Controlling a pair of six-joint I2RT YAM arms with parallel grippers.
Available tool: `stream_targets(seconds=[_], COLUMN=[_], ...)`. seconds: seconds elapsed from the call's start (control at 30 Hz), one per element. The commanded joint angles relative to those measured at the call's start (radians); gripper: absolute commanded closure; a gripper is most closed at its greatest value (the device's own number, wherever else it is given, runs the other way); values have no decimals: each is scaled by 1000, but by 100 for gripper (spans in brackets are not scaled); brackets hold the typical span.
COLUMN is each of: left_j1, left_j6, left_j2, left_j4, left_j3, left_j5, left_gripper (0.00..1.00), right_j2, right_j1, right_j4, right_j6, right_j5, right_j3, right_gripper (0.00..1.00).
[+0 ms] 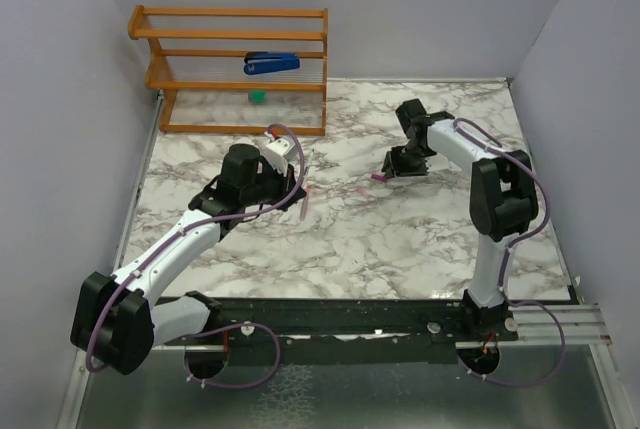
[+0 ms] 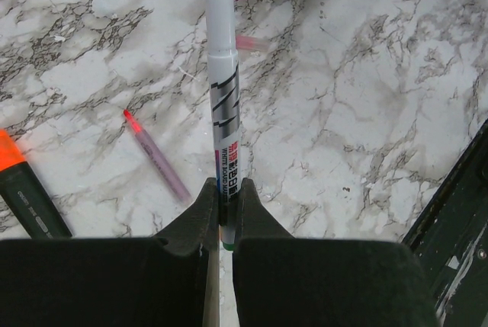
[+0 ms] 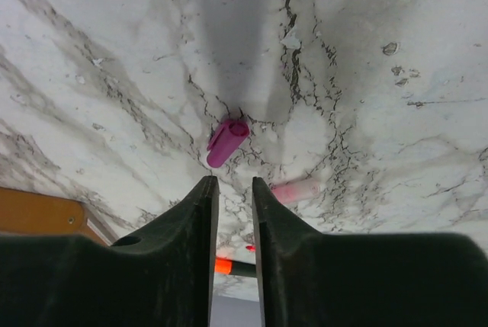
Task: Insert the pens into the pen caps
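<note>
Pens first: your left hand (image 2: 221,216) is pinching the grey pen (image 2: 223,91) near its lower end, and the white-grey barrel with black and red print runs straight out from the fingers (image 2: 194,224) over the marble counter (image 2: 366,113), its tip pointing toward the far side. You can see the pink pen (image 2: 156,155) lying flat on the counter just left of the held barrel, red tip toward the far left, blurred. The black marker body (image 2: 27,190), orange at its end, lies at the left edge of the left wrist view. The purple-magenta cap (image 3: 227,142) lies on the counter just beyond your right hand (image 3: 231,213), not touching the fingers (image 3: 200,220); the pink cap (image 3: 293,190) lies just to the right of those fingers. Your right hand's jaws stand narrowly apart with bare marble in the gap, gripping nothing. In the top view, your right hand (image 1: 403,162) sits toward the far right of the counter. A wooden rack (image 1: 235,69) at the far left corner carries a blue object (image 1: 271,63) and a small green object (image 1: 258,95).
</note>
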Motion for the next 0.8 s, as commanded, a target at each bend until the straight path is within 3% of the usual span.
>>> stream_targets(seconds=[0.0, 0.27, 0.77], left_j1=[1, -5, -5], left_j6=[33, 43, 52], left_j2=[-13, -6, 5], left_j4=[-31, -44, -55], left_j3=[37, 38, 40], left_j5=[-14, -26, -39], left_gripper=[100, 100, 100], right_j2=[52, 115, 150], right_j1=[3, 3, 3], right_j4=[-16, 9, 29], right_j6=[31, 10, 4], right_j5=[24, 15, 12], right_j3=[12, 47, 30], right_gripper=[68, 63, 69])
